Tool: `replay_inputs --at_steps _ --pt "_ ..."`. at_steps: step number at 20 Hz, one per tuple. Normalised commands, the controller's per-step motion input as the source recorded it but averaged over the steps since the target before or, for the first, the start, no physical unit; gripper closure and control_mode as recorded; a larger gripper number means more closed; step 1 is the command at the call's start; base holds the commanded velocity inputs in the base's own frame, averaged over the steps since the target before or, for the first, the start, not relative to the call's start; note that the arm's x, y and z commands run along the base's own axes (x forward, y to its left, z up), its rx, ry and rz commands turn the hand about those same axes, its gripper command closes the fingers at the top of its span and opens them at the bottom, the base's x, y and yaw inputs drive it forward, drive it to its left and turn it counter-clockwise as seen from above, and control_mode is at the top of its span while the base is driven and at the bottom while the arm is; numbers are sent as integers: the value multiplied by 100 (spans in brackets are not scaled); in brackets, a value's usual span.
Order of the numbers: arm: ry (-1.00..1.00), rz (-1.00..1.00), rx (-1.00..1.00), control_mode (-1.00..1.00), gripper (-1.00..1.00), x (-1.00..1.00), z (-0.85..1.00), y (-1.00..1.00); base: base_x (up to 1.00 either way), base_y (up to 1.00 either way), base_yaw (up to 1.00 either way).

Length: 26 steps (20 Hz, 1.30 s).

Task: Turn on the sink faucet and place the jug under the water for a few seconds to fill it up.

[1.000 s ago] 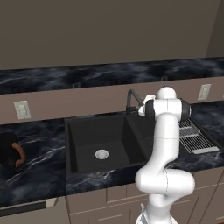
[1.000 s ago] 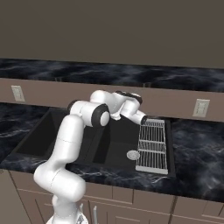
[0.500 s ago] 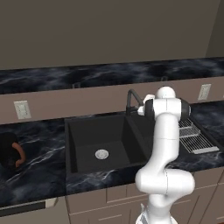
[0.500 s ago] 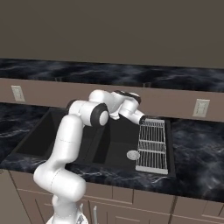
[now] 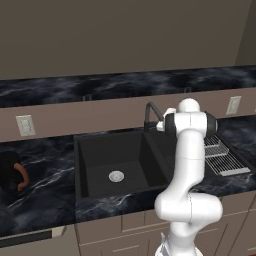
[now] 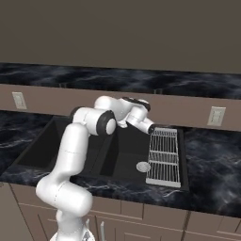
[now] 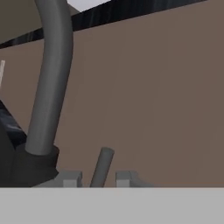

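Note:
The dark gooseneck sink faucet [image 5: 149, 114] stands behind the black sink [image 5: 80, 165]. In the hand view its neck [image 7: 48, 78] rises at the left, and its thin grey lever [image 7: 102, 164] stands up between my two fingertips. My gripper [image 7: 98, 178] is partly open around that lever. From the base views the gripper [image 5: 159, 125] [image 6: 151, 128] sits at the back rim of the sink, beside the faucet's base. The black jug [image 5: 9, 172] with its brown-orange handle stands on the counter far to the left. Water is out of view.
A wire drying rack [image 5: 222, 157] [image 6: 164, 155] lies over the sink's right bowl. Silver drains [image 5: 116, 175] [image 6: 143, 166] mark the bowls. Wall outlets [image 5: 25, 125] [image 5: 233, 104] sit on the backsplash. My arm reaches over the sink's middle.
The jaws have drawn together from wide open to partly open around the faucet lever. The arm has hardly moved.

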Motion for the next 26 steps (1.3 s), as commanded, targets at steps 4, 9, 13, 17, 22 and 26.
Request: replay_inputs --at_steps 4,9,13,17,22,26 --pt "1 -10 1 -100 100 17 0 0 0 0 0" --pt "3 -13 2 -100 100 14 0 0 0 0 0" --pt "3 -18 8 -100 100 23 0 -32 0 0 0" --pt "5 -17 10 -100 100 31 0 -40 0 0 0" --pt "10 -16 10 -100 100 37 -2 -54 0 0 0" --pt "13 -13 11 -100 100 36 -14 -64 0 0 0"
